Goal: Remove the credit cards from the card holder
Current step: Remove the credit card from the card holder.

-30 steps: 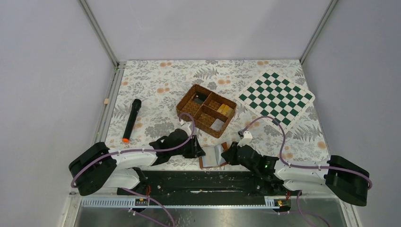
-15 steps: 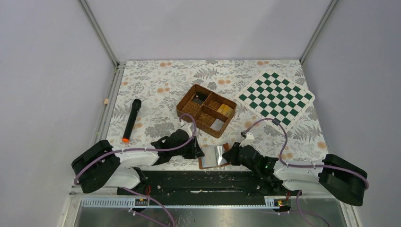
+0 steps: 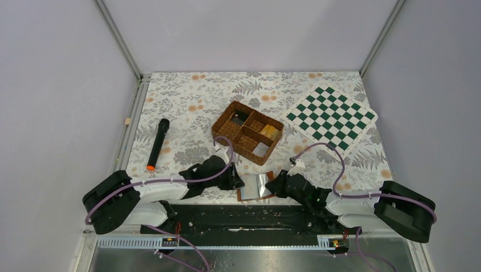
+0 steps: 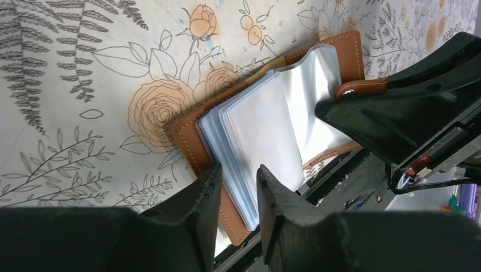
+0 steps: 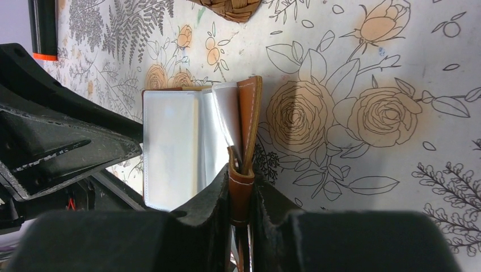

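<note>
Two grippers work the card holder (image 3: 256, 187), which lies open at the table's near edge, 6 o'clock of the basket (image 3: 223, 118). Right gripper (image 5: 241, 173) is clamped on the closing tab (image 4: 363, 88) at the holder's 3 o'clock. Left gripper (image 4: 238, 170) has its fingers narrowly apart, straddling the sleeve stack (image 4: 266, 130) at 9. There are no credit cards clearly exposed. Risk: left nips sleeves instead of a card and drags the holder, pulling the tab free

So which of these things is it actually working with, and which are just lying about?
In use: card holder, right fingers pinching its flap, left fingers at its other edge.
Lying about: woven basket, chessboard, black tube with an orange end.
</note>
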`<state>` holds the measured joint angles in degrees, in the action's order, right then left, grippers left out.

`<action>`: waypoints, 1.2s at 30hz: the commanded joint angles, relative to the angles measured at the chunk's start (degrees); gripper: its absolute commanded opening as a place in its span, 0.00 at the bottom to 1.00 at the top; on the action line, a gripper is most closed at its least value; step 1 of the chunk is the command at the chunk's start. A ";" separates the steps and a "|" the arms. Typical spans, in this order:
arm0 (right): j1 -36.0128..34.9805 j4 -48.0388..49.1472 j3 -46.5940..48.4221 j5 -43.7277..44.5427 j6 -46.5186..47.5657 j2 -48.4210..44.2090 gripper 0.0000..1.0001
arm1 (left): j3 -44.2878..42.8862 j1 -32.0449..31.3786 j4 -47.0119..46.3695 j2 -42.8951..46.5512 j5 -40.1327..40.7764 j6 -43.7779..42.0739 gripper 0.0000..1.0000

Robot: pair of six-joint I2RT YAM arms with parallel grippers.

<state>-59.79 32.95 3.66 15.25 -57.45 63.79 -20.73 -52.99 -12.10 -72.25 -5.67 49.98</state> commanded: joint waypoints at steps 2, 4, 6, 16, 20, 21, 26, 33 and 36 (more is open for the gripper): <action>0.57 -2.54 -1.02 -0.85 -0.49 2.02 0.13 | -0.27 -0.29 3.38 3.92 4.47 -0.71 0.25; 0.61 -2.54 -1.15 -0.87 -0.51 1.80 0.13 | -0.12 -0.27 4.89 5.32 5.42 -0.75 0.24; 0.73 -2.54 -1.05 -0.89 -0.45 1.65 0.13 | 0.02 -0.31 5.68 6.24 5.41 -0.74 0.24; 0.89 -1.93 -0.85 -1.57 -0.47 2.24 0.13 | -0.39 -0.38 4.23 3.17 4.23 -0.69 0.23; 0.90 -1.92 -0.89 -1.62 -0.43 2.02 0.13 | -0.65 -0.53 2.74 0.87 3.48 -0.37 0.23; 0.90 -1.90 -0.85 -1.70 -0.44 1.96 0.13 | -0.85 -0.59 2.72 0.41 3.47 -0.28 0.22; 0.89 -1.23 -1.01 -2.01 -0.25 1.90 0.13 | -0.75 -0.81 0.60 -0.50 1.89 0.30 0.23; 0.90 0.59 -1.19 -3.06 -0.15 3.17 0.18 | -1.56 -1.31 -0.69 -0.20 0.37 0.89 0.23; 0.86 0.65 -1.12 -3.21 0.05 3.07 0.23 | -1.83 -1.65 0.03 0.52 0.37 1.08 0.23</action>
<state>-59.07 35.83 3.46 13.80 -57.91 65.69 -20.75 -53.30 -8.32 -72.12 -2.55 50.00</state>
